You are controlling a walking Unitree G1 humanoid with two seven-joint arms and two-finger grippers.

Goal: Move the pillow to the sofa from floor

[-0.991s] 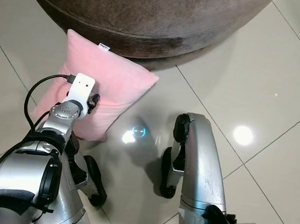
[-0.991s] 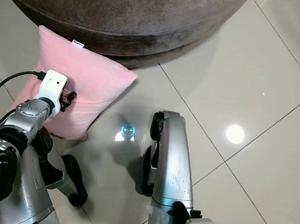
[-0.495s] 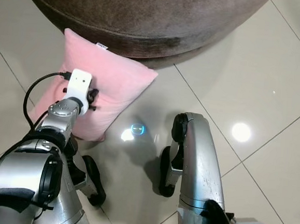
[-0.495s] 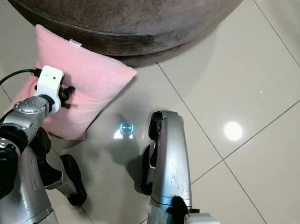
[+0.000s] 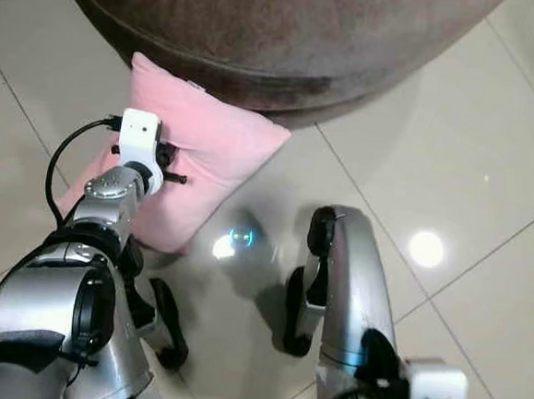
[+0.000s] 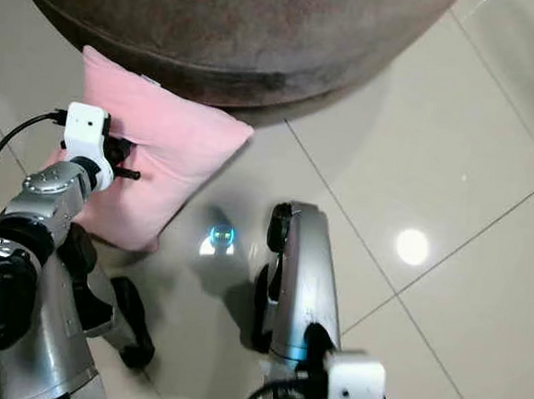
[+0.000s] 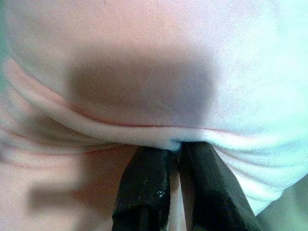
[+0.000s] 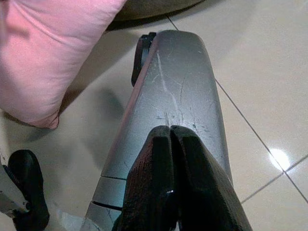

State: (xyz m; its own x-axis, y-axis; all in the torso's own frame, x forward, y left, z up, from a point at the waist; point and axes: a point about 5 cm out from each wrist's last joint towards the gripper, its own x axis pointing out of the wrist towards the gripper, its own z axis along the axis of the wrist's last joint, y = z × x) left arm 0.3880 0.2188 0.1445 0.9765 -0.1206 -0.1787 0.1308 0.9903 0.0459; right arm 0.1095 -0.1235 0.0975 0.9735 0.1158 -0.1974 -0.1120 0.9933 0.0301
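Left hand pinched shut on pink pillow seam (fabric bunched), brown sofa just beyond it, right hand closed, empty, idle

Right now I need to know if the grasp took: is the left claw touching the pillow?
Touching. The left wrist view shows the left claw pinching a fold of the pink pillow.

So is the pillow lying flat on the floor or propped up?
Propped up. The pink pillow leans on its lower edge against the brown sofa, and the left gripper has its fingers pinched on a fold.
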